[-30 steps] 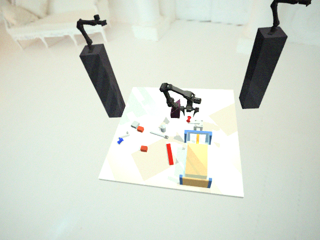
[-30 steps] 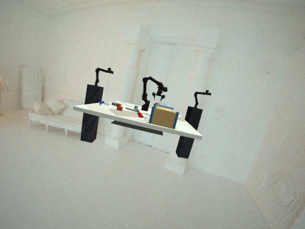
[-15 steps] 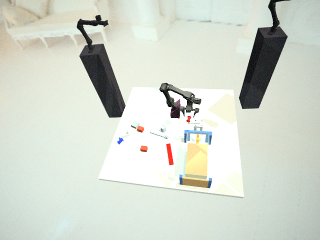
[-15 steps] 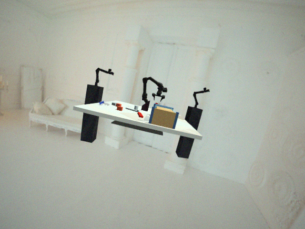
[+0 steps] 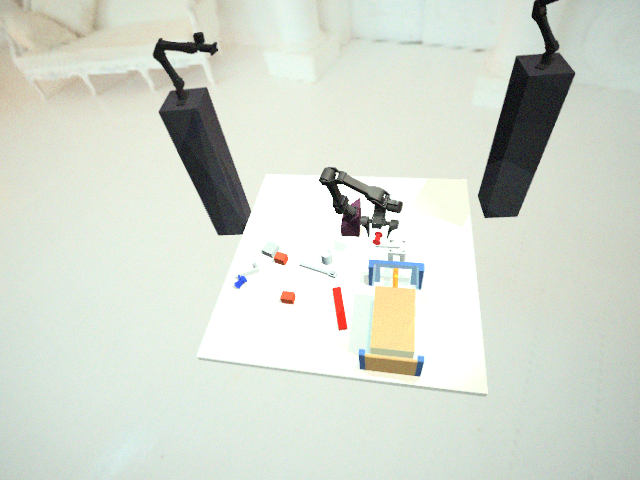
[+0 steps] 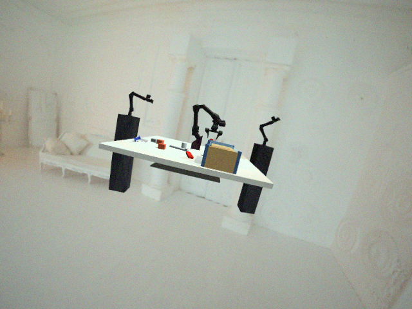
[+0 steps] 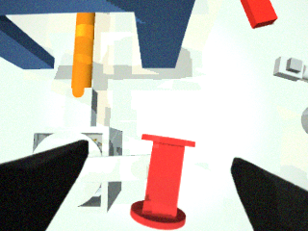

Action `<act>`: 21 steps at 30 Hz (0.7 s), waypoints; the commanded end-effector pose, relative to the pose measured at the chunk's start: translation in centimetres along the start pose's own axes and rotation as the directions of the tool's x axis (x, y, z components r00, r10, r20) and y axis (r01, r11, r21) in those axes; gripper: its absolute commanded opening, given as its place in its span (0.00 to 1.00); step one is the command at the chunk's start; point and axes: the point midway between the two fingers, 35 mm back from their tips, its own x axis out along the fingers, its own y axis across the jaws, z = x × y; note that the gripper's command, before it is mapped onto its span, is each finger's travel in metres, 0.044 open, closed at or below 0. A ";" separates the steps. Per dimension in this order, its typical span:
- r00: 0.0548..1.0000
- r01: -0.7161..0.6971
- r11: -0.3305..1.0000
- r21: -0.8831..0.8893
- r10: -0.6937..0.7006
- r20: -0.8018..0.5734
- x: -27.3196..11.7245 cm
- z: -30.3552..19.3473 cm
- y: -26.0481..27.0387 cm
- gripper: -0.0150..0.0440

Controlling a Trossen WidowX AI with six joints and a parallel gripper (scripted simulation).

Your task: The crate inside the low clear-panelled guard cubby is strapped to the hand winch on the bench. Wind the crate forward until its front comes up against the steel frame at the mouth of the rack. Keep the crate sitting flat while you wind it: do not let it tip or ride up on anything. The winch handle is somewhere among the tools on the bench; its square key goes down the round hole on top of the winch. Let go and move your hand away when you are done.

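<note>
1. The gripper (image 5: 379, 233) (image 6: 213, 137) (image 7: 161, 155) is spread wide, with nothing clasped between its fingers; they stand apart on either side of the red grip (image 5: 377, 238) (image 6: 211, 140) (image 7: 165, 178) of the winch handle.
2. A pale crank arm runs from that grip toward the top of the hand winch (image 5: 396, 254) (image 7: 115, 141). Whether the square key is fully seated cannot be told.
3. The tan crate (image 5: 392, 320) (image 6: 222, 146) lies within the low guard cubby, looking flat, between the blue frame (image 5: 395, 264) (image 6: 226, 145) (image 7: 164, 34) at the mouth and the brown end panel (image 5: 390, 364) (image 6: 219, 159).
4. An orange strap (image 5: 395, 277) (image 7: 83, 53) shows in the gap between the crate's front and the blue frame, so the two stand apart.
5. Near the cubby, a red bar (image 5: 339, 308) (image 6: 189, 154) (image 7: 260, 13) lies on the white bench (image 5: 258, 335) (image 6: 149, 155).
6. Between the bar and the arm's side of the bench are a long grey tool (image 5: 317, 269) (image 6: 177, 147) (image 7: 287, 68) and an upright grey cylinder (image 5: 326, 257) (image 6: 183, 145) (image 7: 305, 119).
7. A second crank with a blue grip (image 5: 240, 282) (image 6: 137, 138) lies well apart from the winch.
</note>
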 end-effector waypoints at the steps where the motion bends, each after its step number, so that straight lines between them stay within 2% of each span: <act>1: 1.000 0.009 1.000 -0.011 -0.009 0.000 0.8 -0.4 -0.1 1.00; 21: 1.000 0.015 1.000 -0.011 -0.015 -0.002 3.7 -1.9 -0.5 1.00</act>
